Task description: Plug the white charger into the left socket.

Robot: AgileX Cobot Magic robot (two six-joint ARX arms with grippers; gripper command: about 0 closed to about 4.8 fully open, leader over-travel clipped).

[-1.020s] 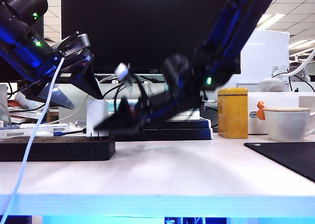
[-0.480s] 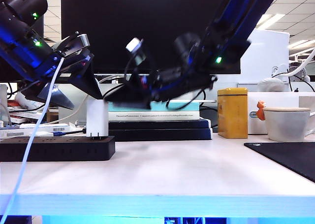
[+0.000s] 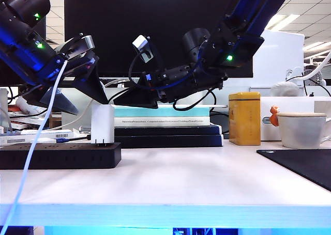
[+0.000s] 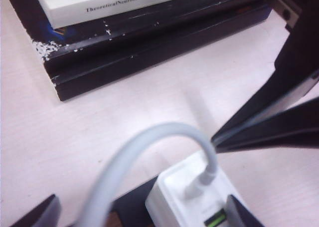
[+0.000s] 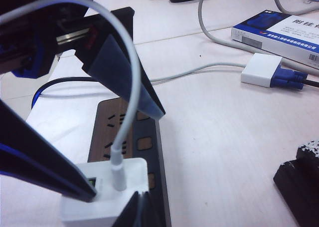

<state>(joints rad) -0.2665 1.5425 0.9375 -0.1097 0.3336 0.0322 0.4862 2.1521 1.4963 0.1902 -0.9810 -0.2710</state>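
Note:
The white charger [image 3: 102, 124] stands upright on the right end of the black power strip [image 3: 57, 156], its thin white cable [image 3: 41, 131] arching up and away. The left socket cannot be singled out; the outlet under the charger is hidden. My left gripper [image 3: 91, 106] hangs open around the charger's top, not touching it; in the left wrist view the charger [image 4: 192, 197] sits between its fingers, close to one fingertip [image 4: 239, 216]. My right gripper [image 3: 118, 105] is shut on nothing, raised just right of the charger. In the right wrist view its tip [image 5: 140, 209] sits beside the charger [image 5: 102, 194], over the strip [image 5: 124, 137].
A stack of books [image 3: 165, 126] lies behind the strip. A yellow tin [image 3: 244, 118], a white mug [image 3: 302, 129] and a black mat [image 3: 305, 165] are at the right. A white adapter with a blue plug [image 5: 269, 70] and a box [image 5: 284, 35] lie beyond the strip.
My right gripper has risen from beside the charger at table level, drawn a little to the right, and closed its jaws. The left gripper and the charger have stayed put.

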